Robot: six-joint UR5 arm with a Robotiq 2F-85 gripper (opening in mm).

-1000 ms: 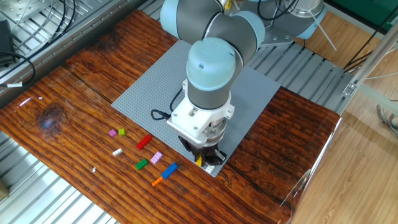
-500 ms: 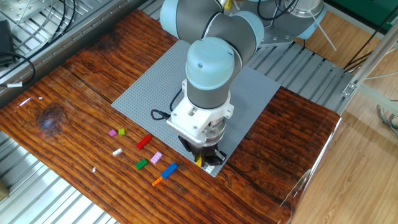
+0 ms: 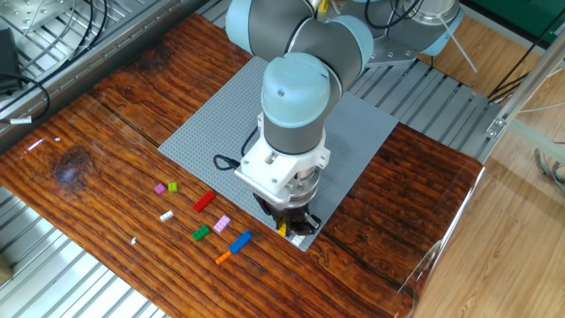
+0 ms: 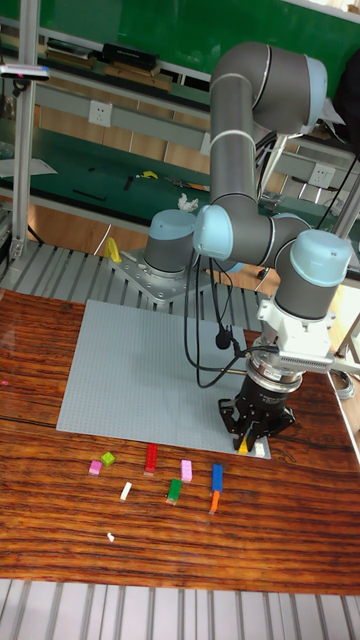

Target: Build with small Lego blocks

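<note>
I have the end effector [image 3: 287,223] down at the near right corner of the large grey studded square baseplate [image 3: 221,124], its dark fingers closed on a small yellow plastic brick [image 3: 282,230] that touches or sits just above the plate; in the tall fixed view the same yellow brick [image 4: 243,449] shows between the fingers, with a small white piece [image 4: 262,451] just beside it on the plate's corner.

The rest of the small Lego blocks lie loose on the dark wood-grain surface [image 3: 106,115], off the baseplate's near edge. Nearest that edge is a red brick [image 3: 204,201]. Beyond it, away from the plate, I see a pale pink brick [image 3: 222,223], a green brick [image 3: 201,233], a blue brick [image 3: 240,240] joined end to end with an orange one [image 3: 223,257], a small white brick [image 3: 166,215], and a magenta brick [image 3: 160,188] just beside a lime brick [image 3: 173,187]. A tiny white speck [image 3: 134,240] lies farthest from the plate.

A black cable [image 3: 231,159] loops down from the arm's wrist onto the baseplate beside the end effector. The arm's own grey and light-blue wrist joint [image 3: 296,97] blocks much of the plate's middle from the fixed view, so I cannot tell what lies under it
</note>
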